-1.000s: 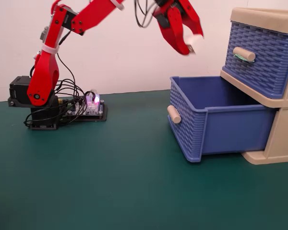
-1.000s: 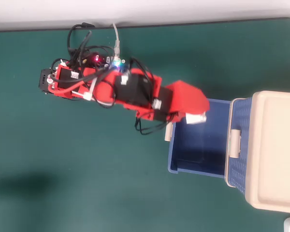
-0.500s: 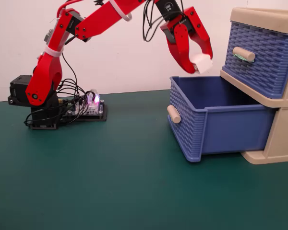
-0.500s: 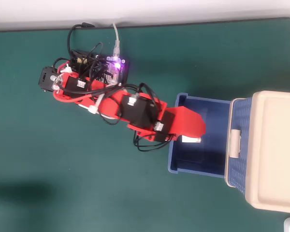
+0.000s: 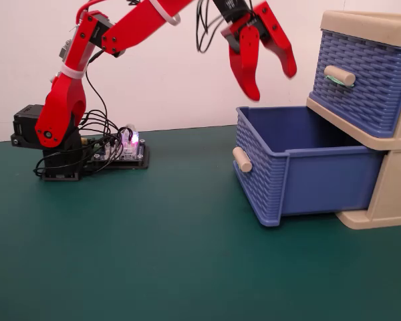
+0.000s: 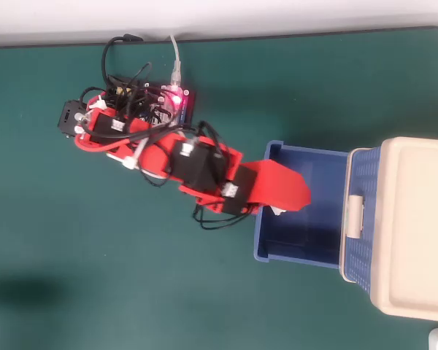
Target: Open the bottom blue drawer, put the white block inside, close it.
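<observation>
The bottom blue drawer (image 5: 321, 180) is pulled far out of the beige cabinet (image 5: 394, 194), its plain beige peg handle (image 5: 242, 159) facing left. From above, the drawer (image 6: 259, 233) is open-topped. My red gripper (image 5: 273, 83) hangs above the drawer's front part, jaws spread apart and empty. In the overhead view the gripper (image 6: 296, 195) covers the drawer's upper left part. A small white piece (image 6: 279, 211) peeks out from under it inside the drawer; it may be the white block, mostly hidden. The fixed view shows no block.
The upper blue drawer (image 5: 361, 80) is shut, with a green-smeared handle (image 5: 339, 75), close to the right of the gripper. The arm's base and a lit controller board (image 5: 123, 150) with cables stand at the left. The green mat (image 5: 154, 254) covers the table.
</observation>
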Available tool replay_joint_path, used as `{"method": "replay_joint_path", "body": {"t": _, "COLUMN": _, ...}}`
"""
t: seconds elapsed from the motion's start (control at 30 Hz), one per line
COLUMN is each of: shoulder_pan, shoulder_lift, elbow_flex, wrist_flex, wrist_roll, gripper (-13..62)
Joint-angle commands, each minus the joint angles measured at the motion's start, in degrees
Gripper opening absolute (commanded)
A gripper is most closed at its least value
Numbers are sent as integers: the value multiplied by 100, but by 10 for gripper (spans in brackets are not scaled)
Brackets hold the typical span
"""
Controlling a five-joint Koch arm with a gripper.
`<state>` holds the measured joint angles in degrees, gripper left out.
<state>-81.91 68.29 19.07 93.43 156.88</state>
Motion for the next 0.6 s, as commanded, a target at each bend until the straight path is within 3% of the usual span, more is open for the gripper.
{"method": "replay_joint_path", "body": {"t": 0.0, "shoulder_pan": 53, "shoulder_lift": 580, "elbow_flex": -185, "wrist_flex": 44, "wrist_roll": 105, "gripper": 337}}
{"method": "replay_joint_path", "body": {"t": 0.27, "shoulder_pan": 334, "shoulder_lift": 1828, "elbow_flex": 141, "wrist_flex": 2030, "wrist_roll": 53, "gripper": 336}}
{"method": "replay_joint_path", "body": {"t": 0.57, "shoulder_pan": 738, "shoulder_lift": 3621, "elbow_flex": 4298, "wrist_flex": 1723, "wrist_roll": -316, "gripper": 336}}
